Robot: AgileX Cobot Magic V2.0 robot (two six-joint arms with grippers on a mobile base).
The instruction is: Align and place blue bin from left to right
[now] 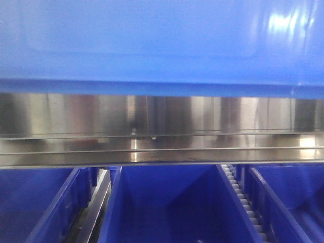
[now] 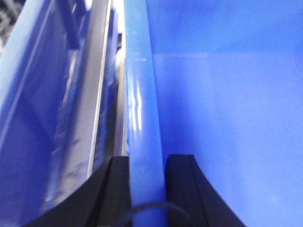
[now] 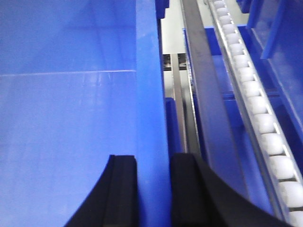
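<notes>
The blue bin (image 1: 152,40) fills the top of the front view, held up close above a steel rail. In the left wrist view my left gripper (image 2: 147,163) is shut on the blue bin's left rim (image 2: 139,109), one black finger (image 2: 116,184) outside and the other inside the wall. In the right wrist view my right gripper (image 3: 154,163) is shut on the bin's right rim (image 3: 149,94), fingers (image 3: 123,189) on both sides of the wall. The bin's smooth inside (image 3: 66,118) shows bare.
A shiny steel rail (image 1: 162,129) runs across below the held bin. Under it stand darker blue bins (image 1: 167,202) in rows, parted by a white roller track (image 1: 243,202). Rollers (image 3: 260,123) and steel bars lie just right of the right gripper.
</notes>
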